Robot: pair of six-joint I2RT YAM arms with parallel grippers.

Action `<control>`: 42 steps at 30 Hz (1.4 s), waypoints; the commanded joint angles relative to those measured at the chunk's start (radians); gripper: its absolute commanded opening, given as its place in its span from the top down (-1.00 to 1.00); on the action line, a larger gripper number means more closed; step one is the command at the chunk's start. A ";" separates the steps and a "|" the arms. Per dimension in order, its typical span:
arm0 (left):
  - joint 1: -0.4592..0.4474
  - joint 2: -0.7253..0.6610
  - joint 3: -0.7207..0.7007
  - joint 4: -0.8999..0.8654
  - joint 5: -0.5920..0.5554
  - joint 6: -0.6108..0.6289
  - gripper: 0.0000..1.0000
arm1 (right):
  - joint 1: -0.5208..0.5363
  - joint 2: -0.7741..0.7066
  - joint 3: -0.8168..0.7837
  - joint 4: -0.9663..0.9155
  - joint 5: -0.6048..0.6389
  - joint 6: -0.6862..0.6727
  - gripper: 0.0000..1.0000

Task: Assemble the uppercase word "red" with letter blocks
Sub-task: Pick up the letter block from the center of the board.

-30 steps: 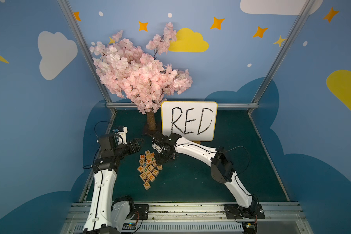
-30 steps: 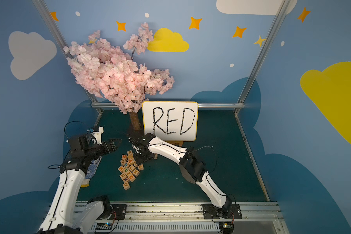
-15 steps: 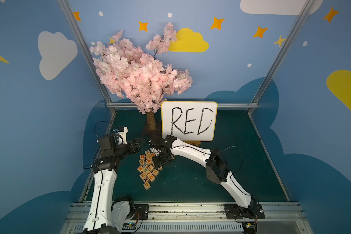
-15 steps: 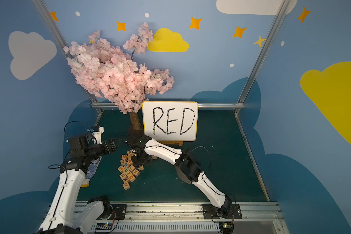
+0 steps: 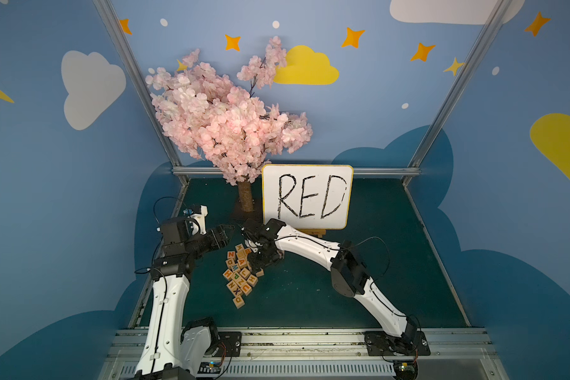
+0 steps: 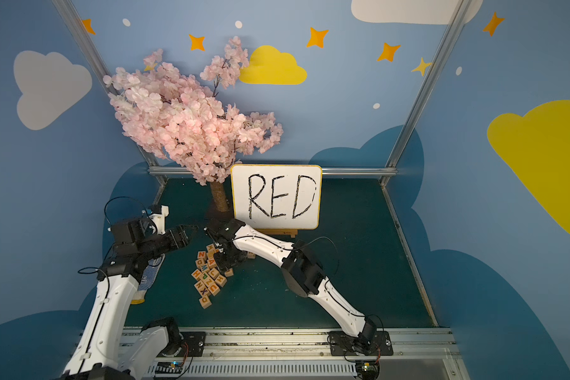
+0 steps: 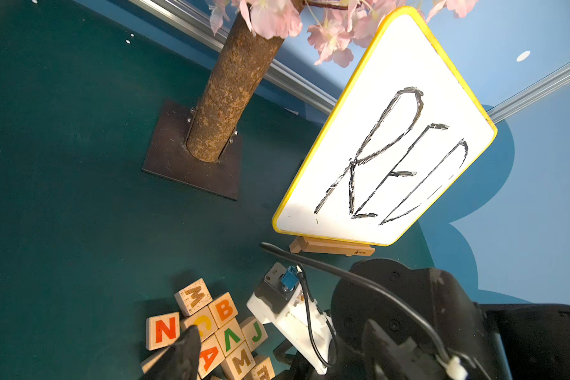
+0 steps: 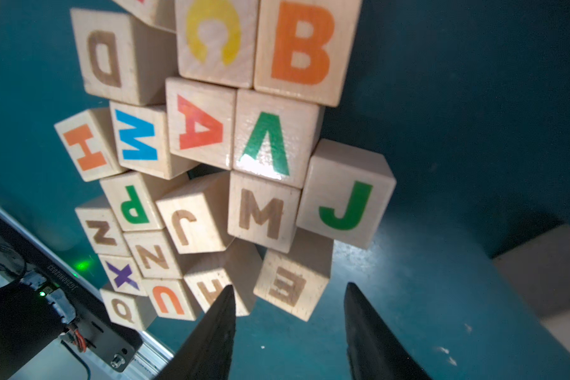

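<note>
Right hand (image 8: 290, 285), fingers (image 8: 217, 322) apart, hovers just beside the E cube (image 8: 288, 274) among the letter blocks (image 8: 270, 141); left hand (image 5: 230, 229) likewise apart.

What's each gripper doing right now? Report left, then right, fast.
Left gripper: open, holding nothing.
Right gripper: open, holding nothing, fingers just short of the wooden E block.

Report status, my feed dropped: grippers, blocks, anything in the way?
Left gripper open, empty, near the letter blocks. Right gripper open over the E block. Word unbuilt, blocks heaped. H block crowds the E block.
</note>
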 commanded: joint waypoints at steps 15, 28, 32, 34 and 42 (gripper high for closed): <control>-0.004 0.009 0.002 0.010 0.019 0.004 -0.52 | -0.006 0.075 0.067 -0.041 0.016 0.011 0.05; -0.010 0.018 0.004 0.014 0.022 0.002 -0.51 | -0.008 0.084 0.074 -0.063 0.035 0.023 0.38; -0.010 0.016 0.003 0.013 0.023 0.003 -0.51 | -0.009 0.079 0.070 -0.063 0.037 0.024 0.49; -0.010 0.013 0.003 0.013 0.020 0.003 -0.51 | -0.009 0.080 0.069 -0.062 0.041 0.023 0.52; -0.011 0.012 0.003 0.014 0.020 0.003 -0.51 | -0.010 0.060 0.041 -0.040 0.044 0.026 0.67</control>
